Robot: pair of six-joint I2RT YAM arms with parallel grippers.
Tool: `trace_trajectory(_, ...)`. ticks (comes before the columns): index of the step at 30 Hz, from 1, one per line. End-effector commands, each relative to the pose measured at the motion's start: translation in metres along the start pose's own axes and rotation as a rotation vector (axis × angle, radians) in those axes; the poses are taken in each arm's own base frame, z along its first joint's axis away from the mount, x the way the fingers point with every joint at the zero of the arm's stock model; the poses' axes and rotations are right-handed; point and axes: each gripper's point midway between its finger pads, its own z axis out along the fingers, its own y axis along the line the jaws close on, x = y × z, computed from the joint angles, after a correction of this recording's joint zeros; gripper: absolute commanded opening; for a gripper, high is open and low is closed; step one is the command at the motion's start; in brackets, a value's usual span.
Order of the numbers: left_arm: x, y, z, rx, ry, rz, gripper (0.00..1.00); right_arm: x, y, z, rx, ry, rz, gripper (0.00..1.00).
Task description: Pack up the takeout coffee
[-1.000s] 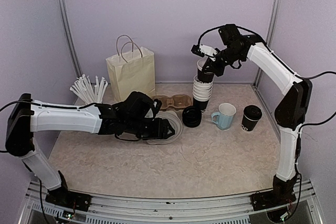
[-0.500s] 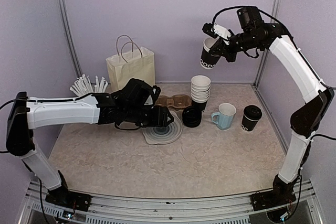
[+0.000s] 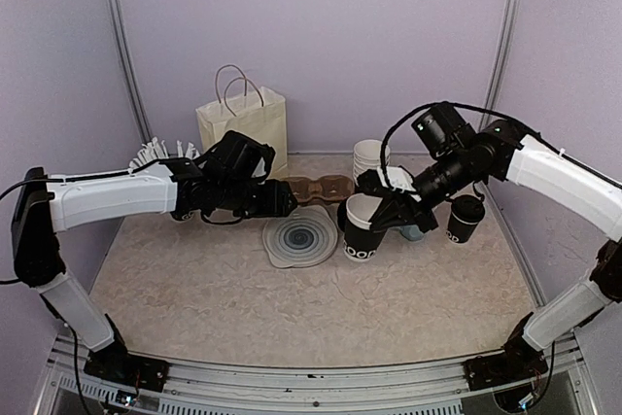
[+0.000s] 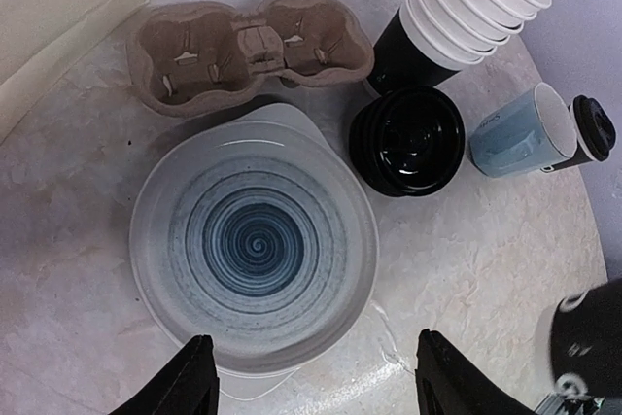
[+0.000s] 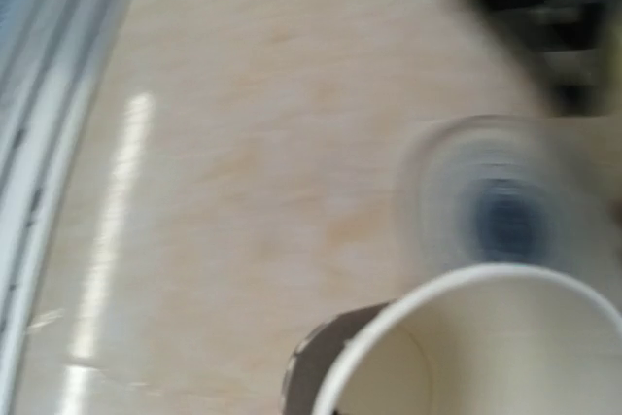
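The left gripper point(image 4: 323, 381) is hanging over a swirl-patterned plate point(image 4: 255, 252) on the table point(image 3: 194, 289), its fingers point(image 4: 194, 381) spread wide with nothing between them. The right gripper point(image 3: 382, 209) is pinching the rim of a lidless paper cup point(image 3: 359, 232), black with white lettering. Its jaws are closed on the cup and it is holding it mouth up just right of the plate; whether the cup's base is touching the table cannot be told. The takeout coffee point(image 3: 465, 217), lid on, is standing by itself at the right side of the table, just past the right gripper and beside a light blue mug point(image 4: 515, 133). A stack of black lids point(image 4: 408, 140) is sitting between the plate and the mug, with a stack of nested cups point(image 4: 466, 2) behind it. A cardboard cup carrier point(image 4: 248, 46) is lying just behind the plate. A cream paper bag point(image 3: 243, 128) is standing near the back wall, beside a cup of white sticks point(image 3: 160, 155). The right wrist camera is giving a look into the held cup's white interior, with the table and plate blurred beyond it.
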Motion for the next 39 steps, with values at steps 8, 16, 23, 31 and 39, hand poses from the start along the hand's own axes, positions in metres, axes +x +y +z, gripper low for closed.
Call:
trace_trajectory(8, -0.015, -0.001, -0.01, 0.004, -0.032, -0.007, 0.68, 0.022, 0.084, 0.09, -0.165, 0.084, -0.129, 0.0)
trace_trajectory(16, -0.012, -0.002, -0.005, 0.011, -0.023, -0.002, 0.68, 0.044, 0.084, 0.125, -0.066, 0.175, -0.153, 0.0)
trace_trajectory(23, -0.007, -0.003, 0.002, 0.022, -0.009, 0.002, 0.68, 0.053, 0.081, 0.136, -0.041, 0.188, -0.136, 0.0)
trace_trajectory(31, -0.005, -0.006, 0.004, 0.038, 0.003, 0.007, 0.68, 0.032, 0.092, 0.123, -0.145, 0.154, -0.108, 0.32)
trace_trajectory(39, -0.01, -0.009, -0.003, 0.052, -0.013, 0.011, 0.68, -0.013, 0.003, 0.047, -0.016, 0.019, 0.031, 0.36)
